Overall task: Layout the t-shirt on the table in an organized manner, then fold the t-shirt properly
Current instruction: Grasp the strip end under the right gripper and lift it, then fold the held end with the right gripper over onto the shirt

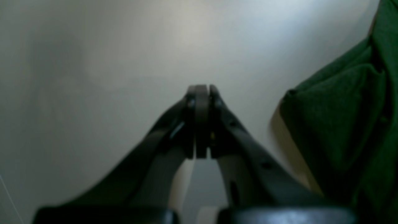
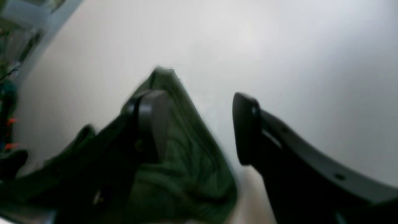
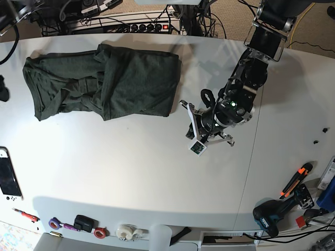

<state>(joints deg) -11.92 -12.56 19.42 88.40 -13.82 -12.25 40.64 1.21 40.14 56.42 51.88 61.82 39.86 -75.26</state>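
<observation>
The t-shirt [image 3: 102,83] lies on the white worktop [image 3: 131,172] as a long folded strip, its right part folded over into a smooth rectangle, so by the look of it the folding is under way.

Taking the t-shirt as the landmark: in the base view the left gripper [image 3: 194,137] hovers over bare worktop just off the garment's near right corner, apart from the cloth. The left wrist view shows its jaws pressed together with nothing between them and a rumpled green edge off to one side. The right arm shows, blurred and partly cut off, at the left edge of the base view. In its own wrist view the right gripper [image 2: 199,127] stands wide, one finger over a peaked corner of the t-shirt and the other over bare worktop. The view is blurred, and no cloth seems pinched between the jaws.

The next move likely calls for the right gripper to take hold of the left end of the strip, so that the folding can go on.

The t-shirt is dark green, plain and soft. Its right part looks fairly smooth, while its left part is doubled over in thick creases with a twisted band across it. No neckline or sleeve can be picked out clearly.
</observation>
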